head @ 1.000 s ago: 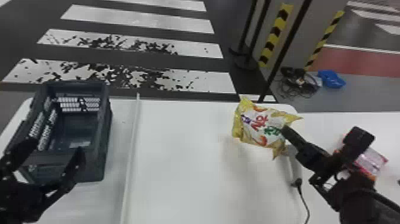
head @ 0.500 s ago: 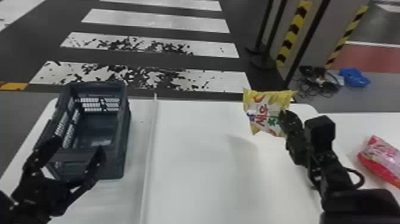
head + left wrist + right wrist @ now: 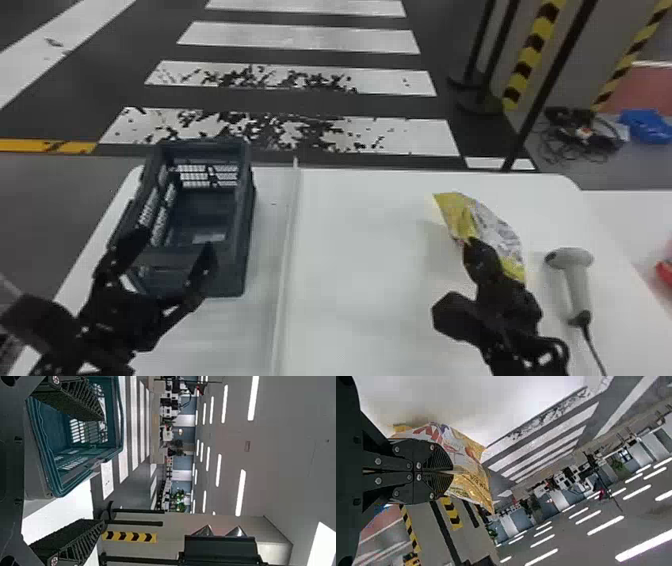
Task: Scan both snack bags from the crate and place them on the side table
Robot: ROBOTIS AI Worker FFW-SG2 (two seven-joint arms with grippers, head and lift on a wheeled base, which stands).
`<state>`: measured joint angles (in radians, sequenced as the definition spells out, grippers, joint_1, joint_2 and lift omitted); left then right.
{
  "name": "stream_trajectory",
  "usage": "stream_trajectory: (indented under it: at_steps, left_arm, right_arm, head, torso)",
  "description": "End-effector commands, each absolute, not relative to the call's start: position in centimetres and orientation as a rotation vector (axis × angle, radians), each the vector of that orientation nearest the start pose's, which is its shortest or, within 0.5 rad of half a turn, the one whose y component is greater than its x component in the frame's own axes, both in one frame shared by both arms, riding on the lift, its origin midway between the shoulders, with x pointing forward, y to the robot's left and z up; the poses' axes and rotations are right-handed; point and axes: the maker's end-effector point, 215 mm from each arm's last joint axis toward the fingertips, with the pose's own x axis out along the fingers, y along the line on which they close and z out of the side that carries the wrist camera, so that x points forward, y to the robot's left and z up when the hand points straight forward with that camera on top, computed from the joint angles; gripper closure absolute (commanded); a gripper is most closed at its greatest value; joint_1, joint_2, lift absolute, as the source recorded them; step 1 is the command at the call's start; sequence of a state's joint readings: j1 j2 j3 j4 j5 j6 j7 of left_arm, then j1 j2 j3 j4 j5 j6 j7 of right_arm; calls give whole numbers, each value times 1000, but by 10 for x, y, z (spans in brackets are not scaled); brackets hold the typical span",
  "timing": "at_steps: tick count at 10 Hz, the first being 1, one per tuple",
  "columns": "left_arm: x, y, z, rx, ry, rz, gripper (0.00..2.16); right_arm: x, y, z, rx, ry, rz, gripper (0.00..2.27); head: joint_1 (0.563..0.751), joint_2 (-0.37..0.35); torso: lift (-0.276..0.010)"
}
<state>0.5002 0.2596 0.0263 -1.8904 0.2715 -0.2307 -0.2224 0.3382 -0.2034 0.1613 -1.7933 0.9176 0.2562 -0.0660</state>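
My right gripper is closed on the yellow-and-white snack bag, which it holds above the table's right part, left of the scanner. In the right wrist view the gripper pinches the bag between its fingertips. A red-pink snack bag lies on the side table, cut by the right edge. My left gripper stands open over the near end of the dark crate. In the left wrist view the gripper has its fingers apart, with the crate beyond them.
A raised white strip runs front to back on the white table, between crate and bag. The scanner's cable trails toward the near edge. Black posts and a striped pillar stand behind the table.
The right gripper has turned the bag and brought it lower and nearer, baring the scanner. The head view has shifted, so the red-pink bag sits farther right. The left arm looks still.
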Motion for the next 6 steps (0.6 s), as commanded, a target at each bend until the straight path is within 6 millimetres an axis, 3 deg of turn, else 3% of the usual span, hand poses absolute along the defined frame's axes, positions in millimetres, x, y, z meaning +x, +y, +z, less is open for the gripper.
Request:
stream_trajectory:
  at_steps: [1, 2, 3, 4, 5, 6]
  left_arm:
    - [434, 239, -345, -22, -47, -275, 80]
    - [434, 239, -345, -22, -47, -275, 80]
    - [434, 240, -346, -21, -45, -275, 80]
    - [434, 239, -345, -21, -46, -277, 80]
    - [434, 238, -345, -22, -47, -278, 80]
    - [434, 237, -345, -23, -47, -279, 80]
  right_arm:
    - [449, -240, -468, -1180, 258, 121, 2246]
    - [432, -234, -481, -1203, 283, 151, 2091]
    - [420, -225, -487, -1205, 290, 171, 1406]
    - [411, -219, -491, -1166, 307, 183, 319]
    - [407, -210, -488, -1087, 315, 196, 12]
    - [404, -205, -486, -991, 351, 207, 16]
  head:
    - [695, -22]
    - [695, -11]
    - [695, -1]
    - [695, 11]
    - [695, 17]
    - [695, 27]
  torso:
    - [-95]
    - [-95]
    - [-95]
    - [-95]
    - [-95]
    - [-95]
